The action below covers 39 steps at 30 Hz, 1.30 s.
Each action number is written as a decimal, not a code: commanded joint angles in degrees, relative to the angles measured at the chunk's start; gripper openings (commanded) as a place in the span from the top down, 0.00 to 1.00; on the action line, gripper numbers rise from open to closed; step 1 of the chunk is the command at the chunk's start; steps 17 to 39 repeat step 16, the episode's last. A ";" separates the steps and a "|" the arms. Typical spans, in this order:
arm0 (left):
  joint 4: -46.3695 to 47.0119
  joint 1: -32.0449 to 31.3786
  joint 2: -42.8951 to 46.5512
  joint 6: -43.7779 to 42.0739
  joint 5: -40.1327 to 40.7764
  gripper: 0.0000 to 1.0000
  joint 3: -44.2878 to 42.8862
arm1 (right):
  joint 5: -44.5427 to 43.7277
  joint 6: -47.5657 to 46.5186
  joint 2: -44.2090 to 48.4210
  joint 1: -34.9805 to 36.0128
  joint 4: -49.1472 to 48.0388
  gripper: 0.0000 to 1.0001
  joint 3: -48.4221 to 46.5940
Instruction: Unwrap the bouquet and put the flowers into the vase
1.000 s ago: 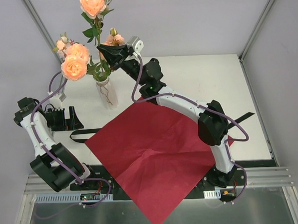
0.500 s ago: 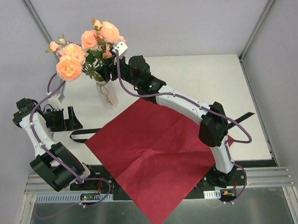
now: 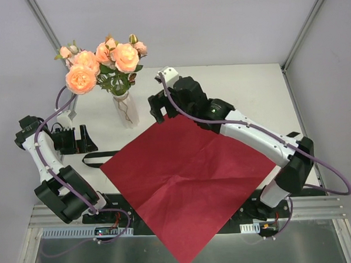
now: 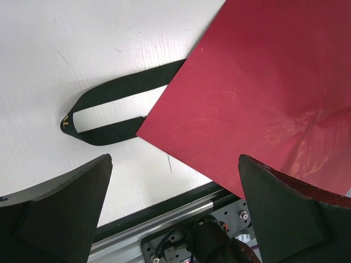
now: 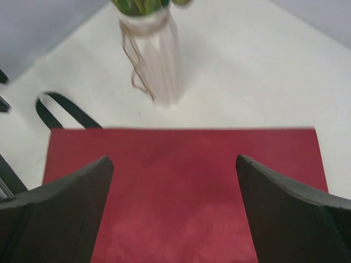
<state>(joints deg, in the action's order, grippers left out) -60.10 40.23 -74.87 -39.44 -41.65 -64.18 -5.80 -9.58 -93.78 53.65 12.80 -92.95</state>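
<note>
Right gripper (image 5: 173, 160) hangs wide and empty above the red paper (image 5: 181, 186), near the vase (image 5: 159, 60) holding the flowers (image 3: 104, 61); gold print on the black ribbon (image 4: 112, 131) is unreadable.

You will find the flowers (image 3: 104, 58) peach-orange, with paler pink blooms among them, over green leaves (image 3: 117, 81). The vase (image 3: 126, 110) is plain white, with brown twine tied round its neck and hanging down its side. The paper sheet (image 3: 189, 172) is a uniform dark red with no pattern. The ribbon (image 4: 131, 86) is black, with a small yellowish mark at its fold. The table (image 3: 250, 92) is white. The left gripper (image 4: 175, 159) and right gripper (image 5: 174, 159) are black, and the cables (image 3: 44, 151) are purple.
</note>
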 commanded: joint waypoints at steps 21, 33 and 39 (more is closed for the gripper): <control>1.12 0.64 0.96 4.19 -6.25 0.01 3.44 | -15.99 3.87 17.13 -2.40 24.54 0.03 13.58; 1.12 0.64 0.96 4.19 -6.25 0.01 3.44 | -15.99 3.87 17.13 -2.40 24.54 0.03 13.58; 1.12 0.64 0.96 4.19 -6.25 0.01 3.44 | -15.99 3.87 17.13 -2.40 24.54 0.03 13.58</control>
